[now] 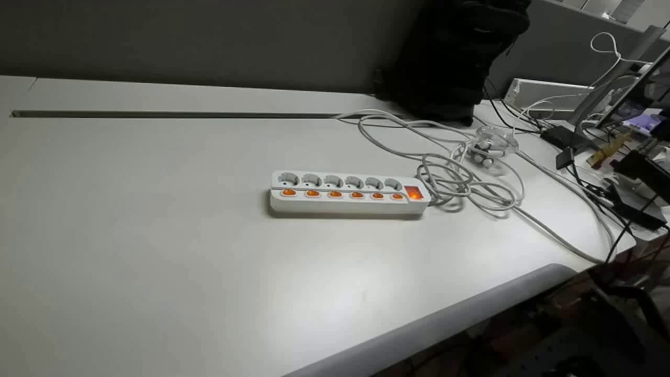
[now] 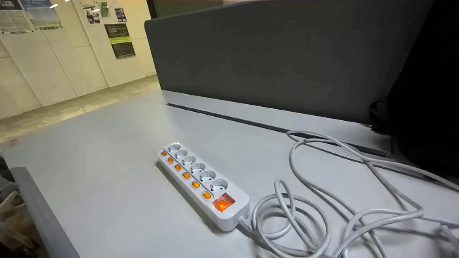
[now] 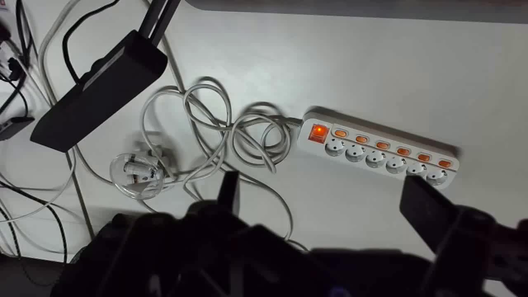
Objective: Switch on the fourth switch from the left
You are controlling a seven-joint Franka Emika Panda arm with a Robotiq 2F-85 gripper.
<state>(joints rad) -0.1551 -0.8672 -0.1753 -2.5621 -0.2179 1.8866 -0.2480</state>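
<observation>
"Switch four [image 1: 357,195]: where is it sitting?"

"It is sitting on the white power strip [image 1: 345,208], fourth in the row counting from the cable-free end, with matching orange buttons [image 1: 335,195] flanking it. The strip is resting on the white table [image 1: 157,251]."

"And which way is that switch pointing?"

"Its face is pointing up, and its long axis is running along the strip's length. In an exterior view the strip is slanting from upper left to lower right, its cable [image 2: 245,223] leaving at the lower end. In the wrist view the cable end is lying to the left, and the strip is dipping towards the right."

"How is the gripper [image 3: 319,185] standing?"

"Wide: in the wrist view its two fingers [image 3: 427,209] are standing well apart, one covering a bit of the strip's edge."

"Is anything glowing?"

"The main switch [image 2: 223,203] at the cable end is glowing."
</observation>
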